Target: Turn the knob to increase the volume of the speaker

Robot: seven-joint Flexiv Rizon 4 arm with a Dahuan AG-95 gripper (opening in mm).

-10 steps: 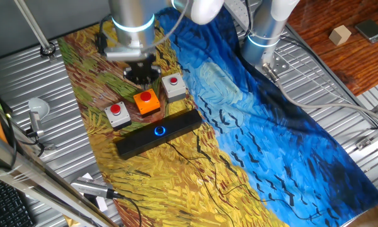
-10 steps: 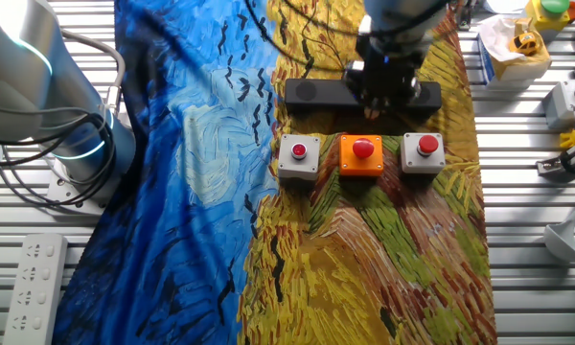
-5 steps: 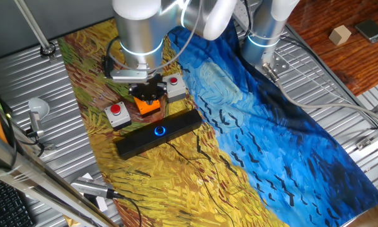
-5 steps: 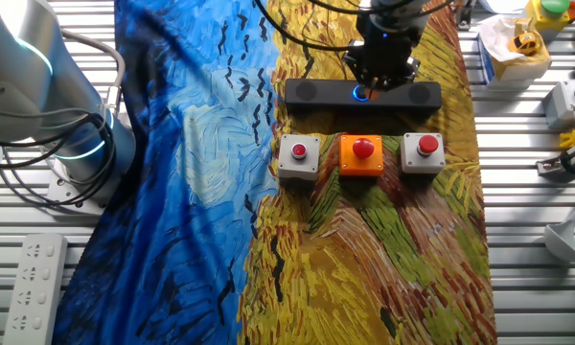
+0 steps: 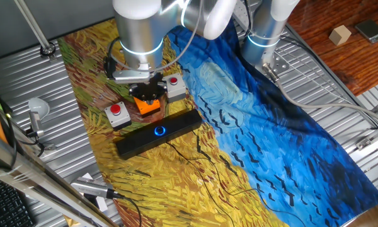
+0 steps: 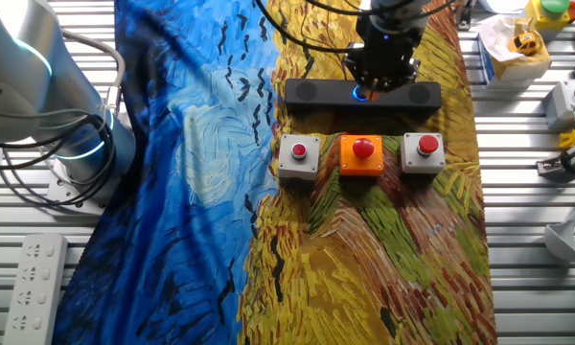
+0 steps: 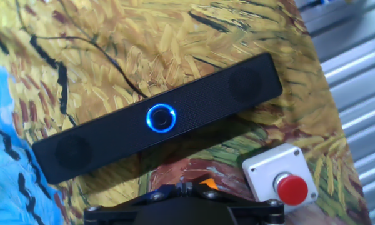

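Note:
The speaker [image 5: 157, 133] is a long black bar lying on the yellow part of the painted cloth. The knob [image 5: 159, 131] glows blue at its middle. Both show in the hand view, the speaker [image 7: 237, 87] running across the frame with the knob [image 7: 161, 117] ahead of my fingers. My gripper [image 5: 148, 96] hovers above the orange button box [image 5: 148, 106], short of the knob and not touching it. Its fingers look closed together and hold nothing, with the tips at the bottom edge of the hand view [image 7: 184, 185]. In the other fixed view my gripper [image 6: 379, 75] partly overlaps the knob [image 6: 361, 93].
Two grey button boxes [image 5: 118, 115] [image 5: 174, 87] flank the orange one, in a row beside the speaker. One grey box [image 7: 278, 178] is at the hand view's lower right. A second arm's base [image 6: 38, 86] stands at the blue cloth's edge. A thin cable [image 7: 106, 53] runs from the speaker.
Over the last second my gripper sank and moved from behind the button boxes to above the orange box, toward the speaker. It has barely moved in the last half second.

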